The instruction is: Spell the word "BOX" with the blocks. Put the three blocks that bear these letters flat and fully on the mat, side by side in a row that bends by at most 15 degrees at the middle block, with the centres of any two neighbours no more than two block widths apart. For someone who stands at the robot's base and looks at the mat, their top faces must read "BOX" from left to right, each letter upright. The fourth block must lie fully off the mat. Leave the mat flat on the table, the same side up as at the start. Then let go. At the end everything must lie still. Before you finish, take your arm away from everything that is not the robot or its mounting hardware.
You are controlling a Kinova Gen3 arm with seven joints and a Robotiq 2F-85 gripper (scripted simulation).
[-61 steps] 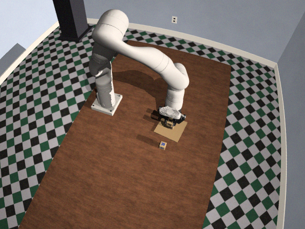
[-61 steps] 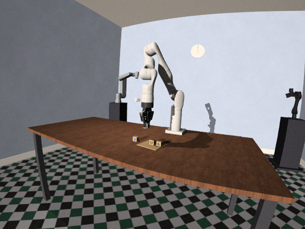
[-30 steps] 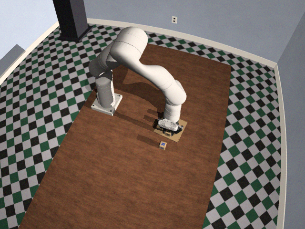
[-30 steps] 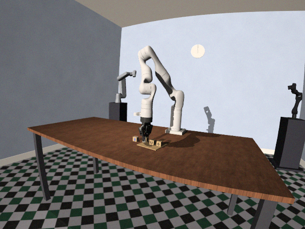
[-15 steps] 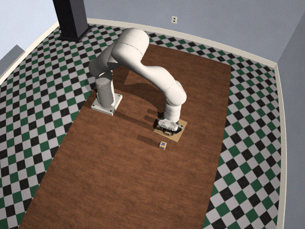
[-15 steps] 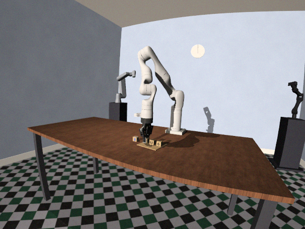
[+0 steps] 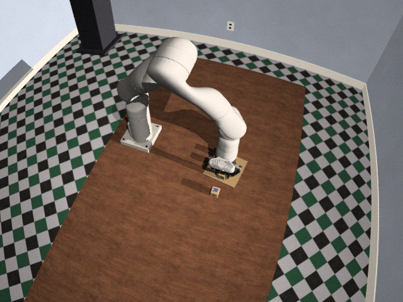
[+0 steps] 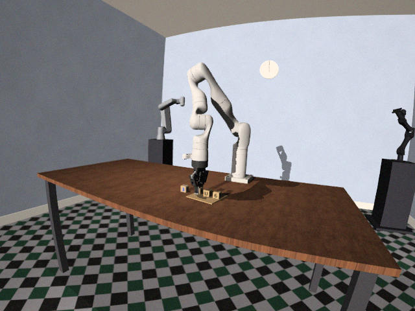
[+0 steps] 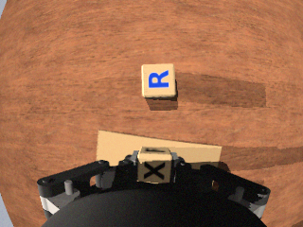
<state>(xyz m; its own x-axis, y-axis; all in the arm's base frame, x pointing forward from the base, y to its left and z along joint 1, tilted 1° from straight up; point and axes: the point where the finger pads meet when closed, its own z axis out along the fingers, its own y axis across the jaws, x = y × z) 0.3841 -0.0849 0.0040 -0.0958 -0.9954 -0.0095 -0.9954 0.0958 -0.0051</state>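
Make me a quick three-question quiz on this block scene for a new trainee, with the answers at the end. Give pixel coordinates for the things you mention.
1. Multiple choice: which letter tops the loose block (image 7: 215, 190) (image 8: 184, 188) (image 9: 158, 79) lying off the mat (image 7: 233, 182) (image 8: 205, 199) (image 9: 111, 147)?
a) W
b) R
c) M

2. True or false: the tool (image 7: 222, 175) (image 8: 198, 192) (image 9: 153, 160) has the X block (image 7: 221, 177) (image 8: 200, 190) (image 9: 154, 172) between its fingers.

3. Fill in: in the exterior view, two blocks stand near each other on the mat; one side face reads U, the other reads ___.

Key: 1 b; 2 true; 3 G.
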